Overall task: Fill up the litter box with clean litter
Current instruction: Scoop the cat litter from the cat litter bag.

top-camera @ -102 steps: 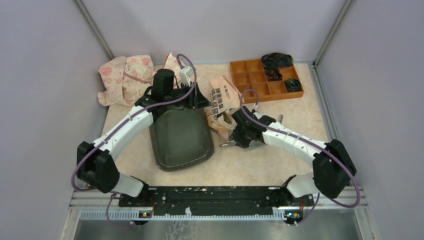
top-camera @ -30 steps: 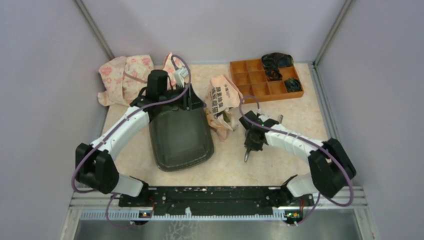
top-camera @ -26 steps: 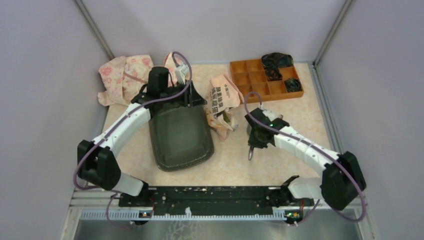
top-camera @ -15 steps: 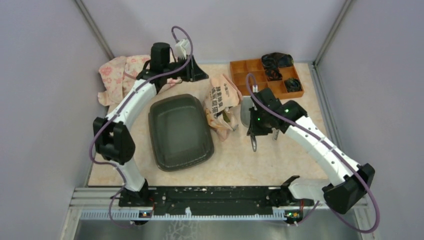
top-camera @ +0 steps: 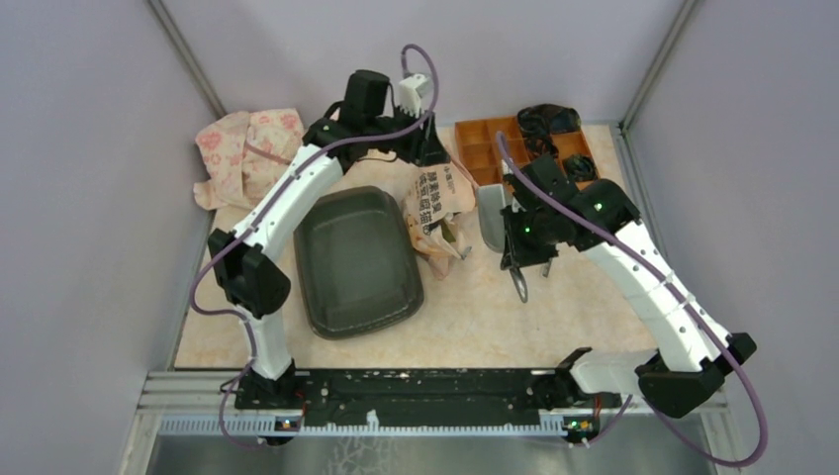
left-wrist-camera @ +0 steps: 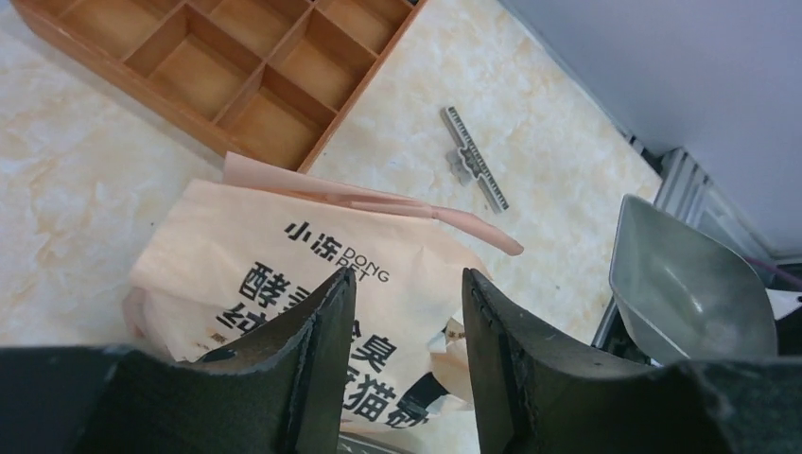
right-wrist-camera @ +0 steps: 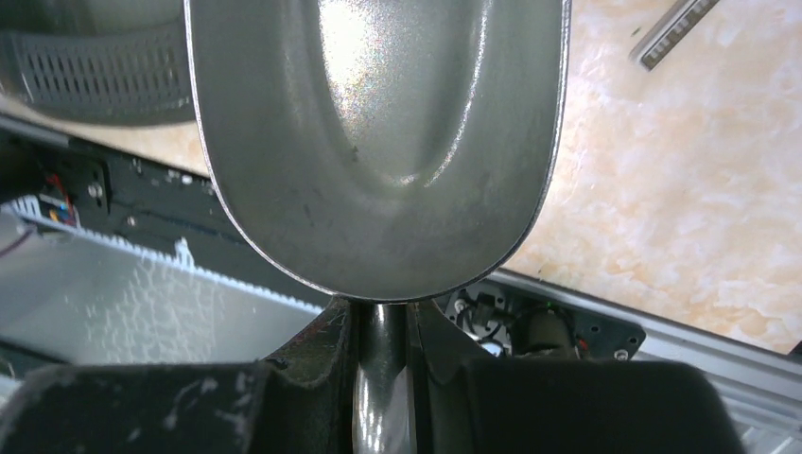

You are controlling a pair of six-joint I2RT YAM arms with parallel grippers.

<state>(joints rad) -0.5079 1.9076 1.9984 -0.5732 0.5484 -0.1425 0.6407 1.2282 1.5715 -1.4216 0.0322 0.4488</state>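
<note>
The litter box (top-camera: 356, 267), a dark shallow tray, lies left of centre and looks bare inside. No clean litter shows in any view. A peach printed bag (top-camera: 435, 203) lies crumpled against the box's right side. My left gripper (top-camera: 430, 148) hovers over the bag (left-wrist-camera: 284, 265), open (left-wrist-camera: 407, 279), with nothing between its fingers. My right gripper (top-camera: 514, 259) is shut (right-wrist-camera: 381, 317) on the handle of a grey metal scoop (right-wrist-camera: 378, 132). The scoop's bowl (top-camera: 492, 220) is empty and hangs right of the bag; the left wrist view also catches it (left-wrist-camera: 686, 274).
An orange compartmented organiser (top-camera: 514, 163) stands at the back right (left-wrist-camera: 236, 66), with dark items (top-camera: 549, 121) in its far cells. A floral pink bundle (top-camera: 247, 148) lies at the back left. A small grey toothed strip (left-wrist-camera: 473, 170) lies on the table.
My left arm left the litter box's far rim, swung right over the bag and opened wider. My right arm lifted the scoop and carried it back and to the right.
</note>
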